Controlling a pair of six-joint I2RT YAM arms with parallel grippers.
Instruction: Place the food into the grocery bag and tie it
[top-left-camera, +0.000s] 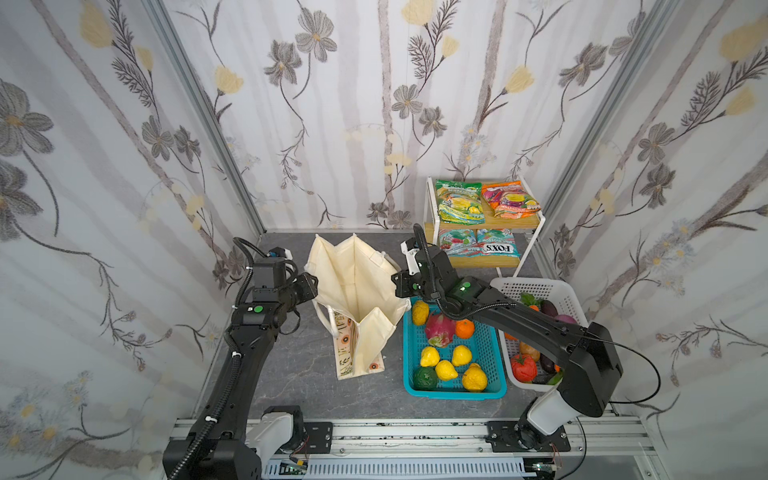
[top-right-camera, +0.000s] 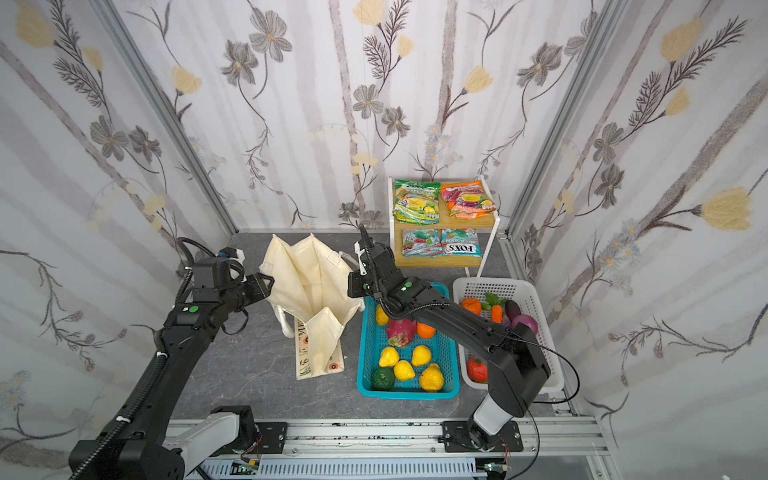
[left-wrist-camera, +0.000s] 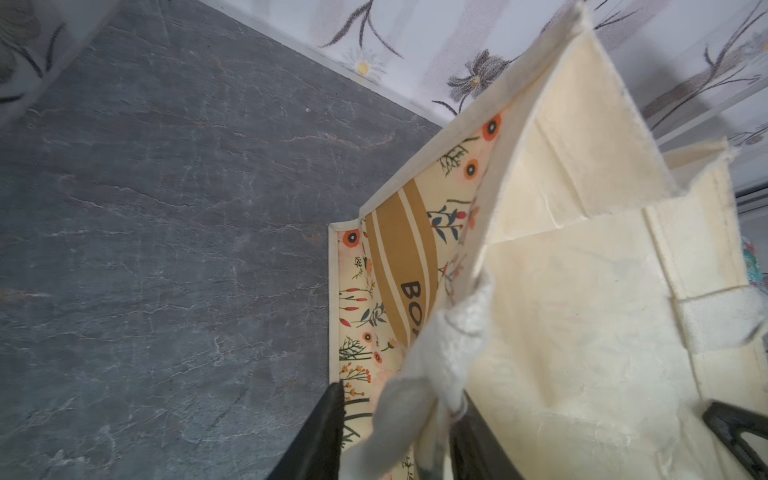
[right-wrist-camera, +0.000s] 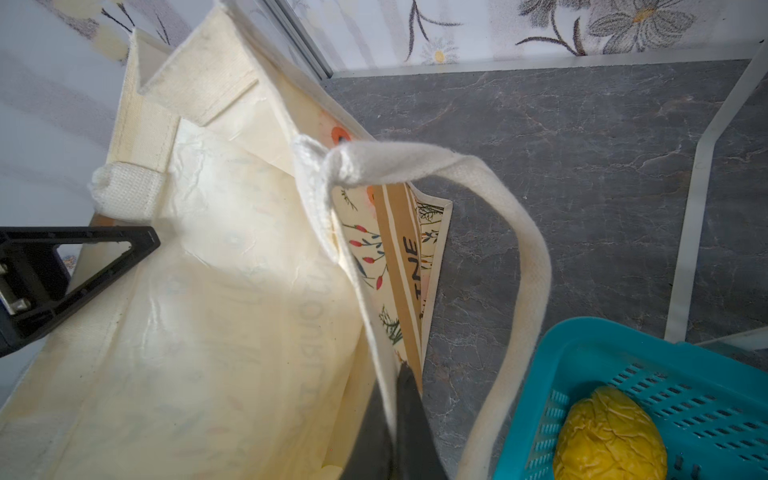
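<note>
Grocery bag (top-left-camera: 357, 286) stood open on the grey tabletop (top-left-camera: 291, 365), just beside the teal basket (top-left-camera: 496, 386) with the dragon fruit (top-left-camera: 439, 330) and lemons (top-left-camera: 429, 356). My right claw (right-wrist-camera: 395, 376) was pinching the bag rim nearest the basket. My left claw (left-wrist-camera: 401, 392) was spread, with the opposite rim and white handle (left-wrist-camera: 436, 365) between its fingers. Snack packets (top-left-camera: 459, 201) lay on the shelf (top-left-camera: 486, 262) behind.

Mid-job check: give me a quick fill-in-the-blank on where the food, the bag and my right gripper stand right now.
1. The dragon fruit lies in the ___ basket.
2. The rack holds ___ snack packets.
3. The right gripper is shut on the grocery bag's ___, not its handle.
Missing words: teal; four; rim.
</note>
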